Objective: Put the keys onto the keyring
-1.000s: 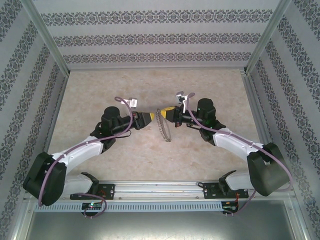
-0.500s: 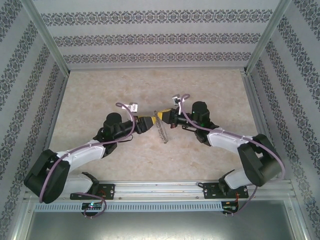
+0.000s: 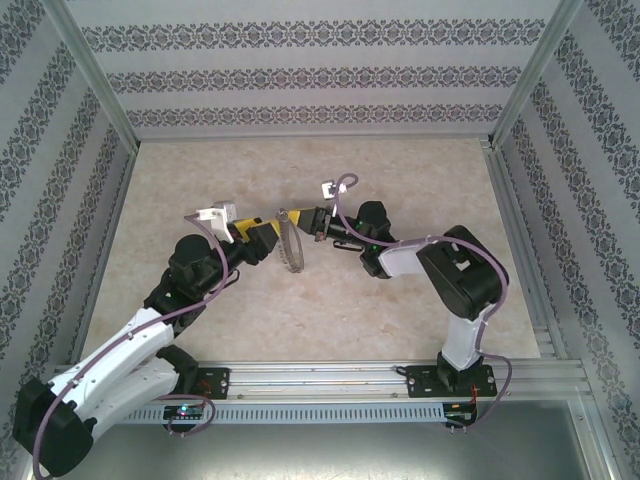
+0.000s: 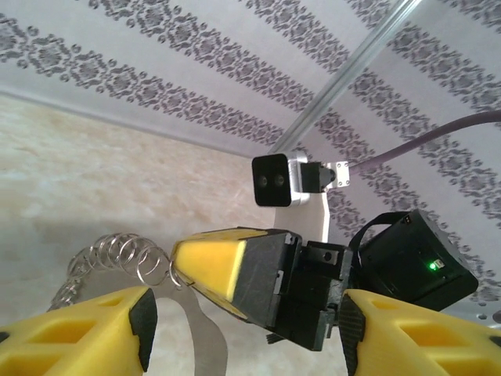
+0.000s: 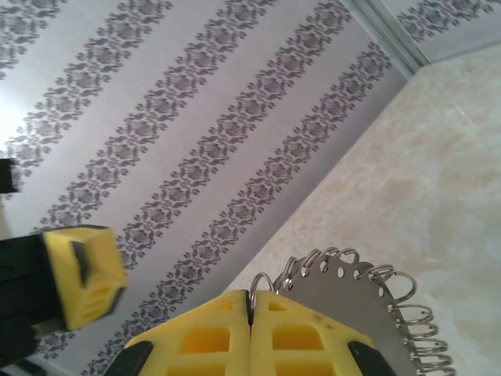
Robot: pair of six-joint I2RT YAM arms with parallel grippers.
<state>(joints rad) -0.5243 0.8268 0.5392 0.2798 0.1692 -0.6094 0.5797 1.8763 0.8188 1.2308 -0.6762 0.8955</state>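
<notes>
The keyring [image 3: 291,243] is pinched by the closed right gripper [image 5: 250,301], over the desk [image 3: 420,170]. The left gripper [image 3: 268,240] is spread open beside it. The thin ring could be twisted loose by an off-centre grasp.

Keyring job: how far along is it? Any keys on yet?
Done: the keyring is gripped, the right arm having its jaws shut on its edge. In hand: the left arm has its jaws open right beside the ring. Left: threading the key. I can't make one out, so nothing looks added yet.
</notes>
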